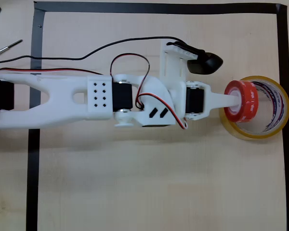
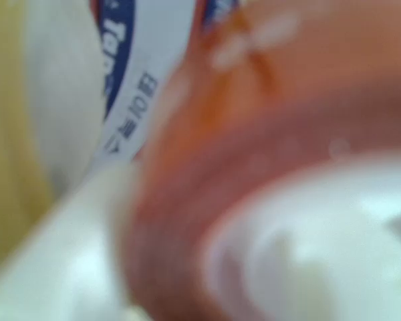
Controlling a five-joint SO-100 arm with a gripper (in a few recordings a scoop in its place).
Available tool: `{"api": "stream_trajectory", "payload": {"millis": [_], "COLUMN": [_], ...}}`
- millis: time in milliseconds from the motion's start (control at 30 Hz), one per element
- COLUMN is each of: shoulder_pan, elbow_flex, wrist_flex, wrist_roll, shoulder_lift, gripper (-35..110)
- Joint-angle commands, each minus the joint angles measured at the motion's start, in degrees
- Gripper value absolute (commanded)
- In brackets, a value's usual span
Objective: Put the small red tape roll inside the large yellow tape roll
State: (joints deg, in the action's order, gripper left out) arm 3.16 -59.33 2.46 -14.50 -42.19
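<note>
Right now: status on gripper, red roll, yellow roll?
Gripper shut on small red tape roll, roll tilted on edge. Red roll over left rim of large yellow tape roll, partly in the hole. Nothing blocking.

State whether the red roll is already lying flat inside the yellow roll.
Not yet: the red roll stands tilted on edge over the yellow roll's left rim, on the gripper.

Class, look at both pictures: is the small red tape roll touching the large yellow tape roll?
Cannot tell. In the overhead view the red roll overlaps the yellow roll's left rim, hiding any gap; the wrist view is blurred.
</note>
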Motion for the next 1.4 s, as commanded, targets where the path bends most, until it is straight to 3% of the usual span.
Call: {"api": "stream_trajectory", "payload": {"millis": [0,667,1000,1100,1367], "shoulder_pan": [0.0,-0.09,-0.7,-0.88,1.05], "elbow_flex": [8.44,8.79,7.91,0.97,-29.36], "wrist_flex": [-2.46,-0.53,0.0,0.0,-0.53], "wrist_roll": [-1.32,-4.48,-5.1,-6.77,-6.77], "shoulder_lift": [-3.87,-2.29,-3.52,-9.14,-33.05], "gripper": [0,15,10,0,0]}}
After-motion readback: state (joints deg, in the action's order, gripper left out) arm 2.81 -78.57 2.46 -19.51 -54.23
